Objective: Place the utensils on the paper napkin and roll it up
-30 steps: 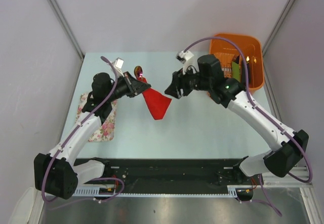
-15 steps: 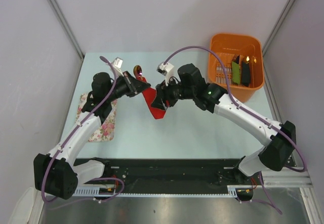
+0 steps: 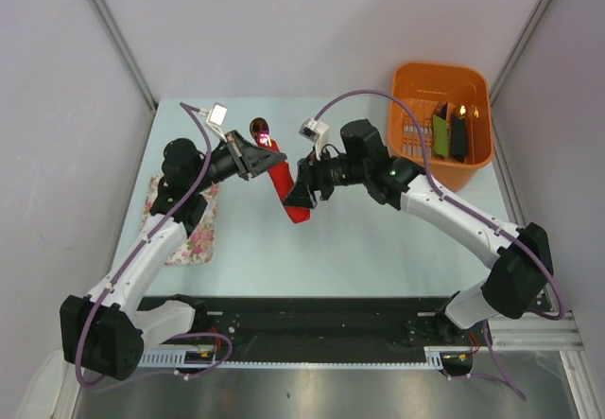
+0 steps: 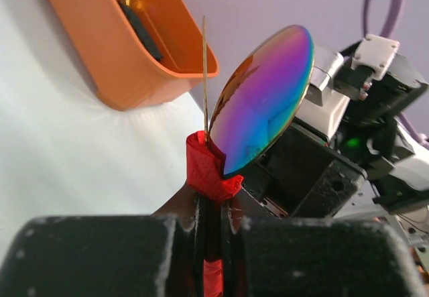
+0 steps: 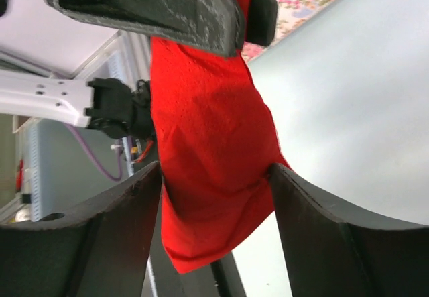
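While oblong items (image 3: 449,133) sit in basket (image 3: 440,67), left end effector (image 4: 211,220) clamps napkin (image 5: 201,96); right end effector (image 5: 213,173) gapes.

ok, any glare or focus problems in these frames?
Left wrist: the spoon bowl throws rainbow glare, and the left gripper at the bottom is out of focus. Right wrist: the paper napkin is sharp, its texture visible; the right gripper around it is dark and soft. Top external: even light, only a small pink glint on the spoon bowl.

The bright red paper napkin (image 3: 290,192) forms a narrow, crumpled roll, tilted in mid-air around the utensils (image 4: 204,76), with an iridescent spoon bowl (image 4: 268,96) protruding above.
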